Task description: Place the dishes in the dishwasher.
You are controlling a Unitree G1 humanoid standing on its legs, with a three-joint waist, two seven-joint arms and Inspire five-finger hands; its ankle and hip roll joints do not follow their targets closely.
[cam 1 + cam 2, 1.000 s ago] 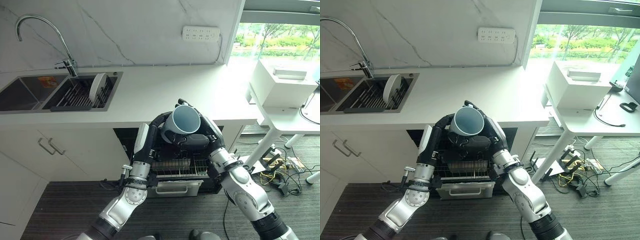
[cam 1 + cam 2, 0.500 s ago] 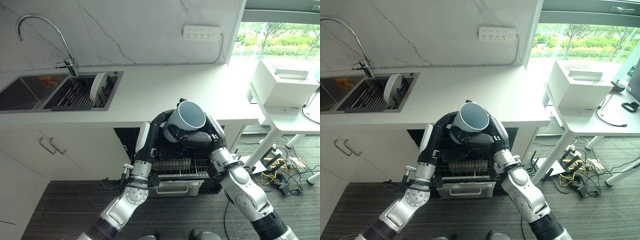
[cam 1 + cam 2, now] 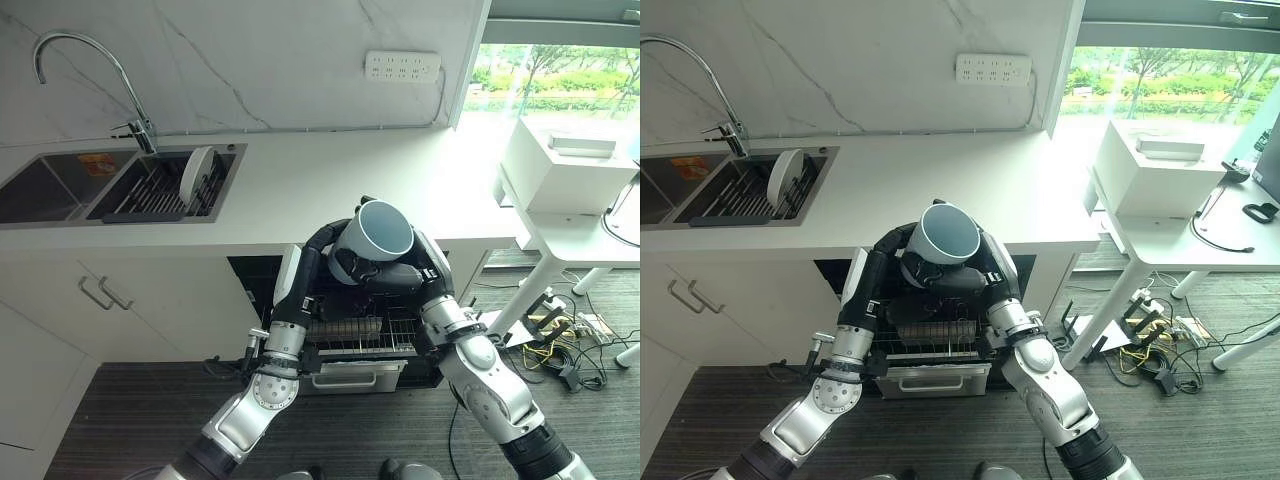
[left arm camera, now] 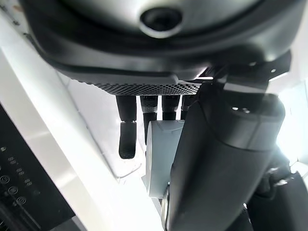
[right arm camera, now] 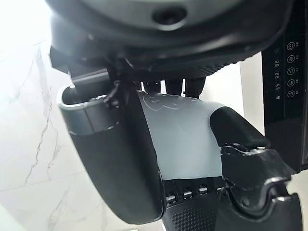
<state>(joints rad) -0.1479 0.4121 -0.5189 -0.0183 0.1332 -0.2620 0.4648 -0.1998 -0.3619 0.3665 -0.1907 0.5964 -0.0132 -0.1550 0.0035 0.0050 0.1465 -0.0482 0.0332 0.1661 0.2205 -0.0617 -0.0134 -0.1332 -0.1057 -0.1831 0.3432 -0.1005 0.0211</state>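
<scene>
Centre frame, above open dishwasher rack [image 3: 355,335]: both robot hands, left [image 3: 340,262] and right [image 3: 395,282], clasp grey cup [image 3: 372,232], mouth tilted up, passing from left hand to right.

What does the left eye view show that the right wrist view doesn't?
Left eye alone: the sink with a plate standing in its rack, the faucet, and the dishwasher rack pulled out under the counter. Right wrist alone: the right hand's thumb and fingers curled round the cup's wall. Both: the cup and the right hand holding it.
</scene>
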